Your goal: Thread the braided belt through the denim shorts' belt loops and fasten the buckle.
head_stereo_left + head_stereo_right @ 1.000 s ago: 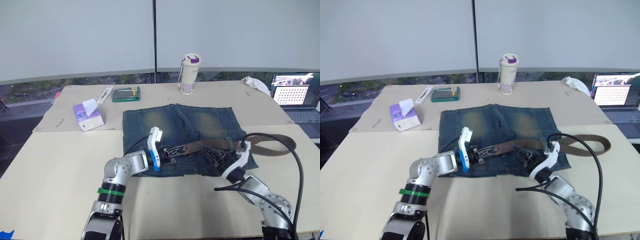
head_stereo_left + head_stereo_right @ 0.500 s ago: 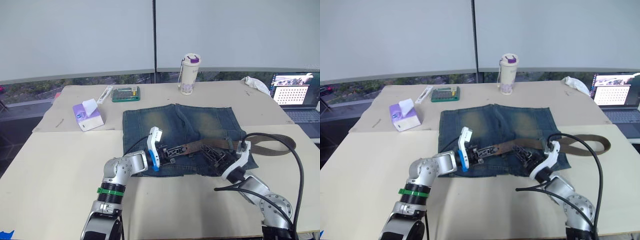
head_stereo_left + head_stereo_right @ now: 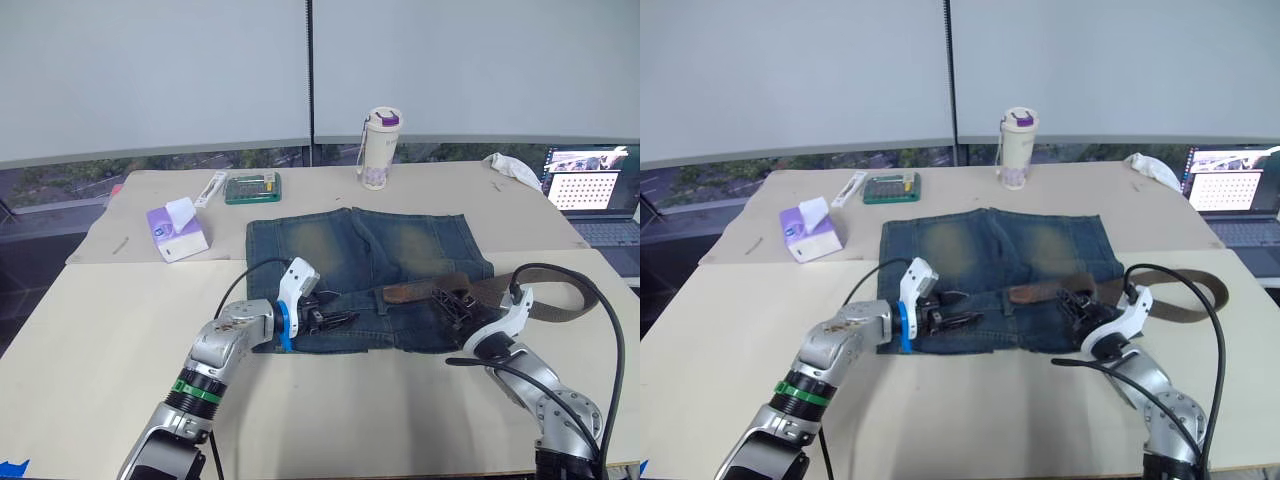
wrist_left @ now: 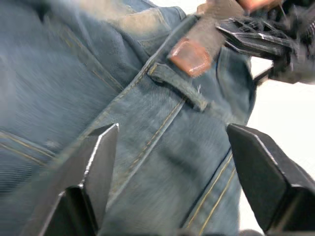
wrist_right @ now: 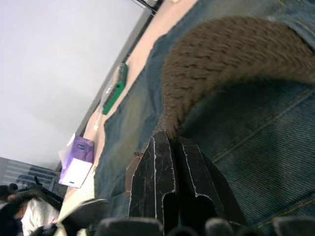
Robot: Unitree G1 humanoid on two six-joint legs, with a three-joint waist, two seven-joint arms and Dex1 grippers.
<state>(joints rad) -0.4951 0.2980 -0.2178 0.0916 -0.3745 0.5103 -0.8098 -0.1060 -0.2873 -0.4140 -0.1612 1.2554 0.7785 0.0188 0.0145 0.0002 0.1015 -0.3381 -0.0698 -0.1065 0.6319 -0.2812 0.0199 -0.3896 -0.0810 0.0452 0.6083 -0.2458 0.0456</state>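
Since earlier, left gripper [image 4: 167, 162] is withdrawn, fingers apart; right gripper [image 5: 170, 162], clamped on brown braided belt [image 3: 420, 291], should be fed toward blue denim belt loop [image 4: 178, 92].

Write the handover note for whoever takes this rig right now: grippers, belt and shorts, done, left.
Left gripper: open, empty, over the waistband of the denim shorts, facing a belt loop.
Right gripper: shut on the braided belt near the shorts' right side.
Belt: its leather tip lies just short of that loop; the rest trails off the shorts in a bend on the table. Buckle cannot be made out.
Done: belt laid along the waistband; whether any loop is threaded is unclear.
Left: feed the tip through the loops, then fasten the buckle.
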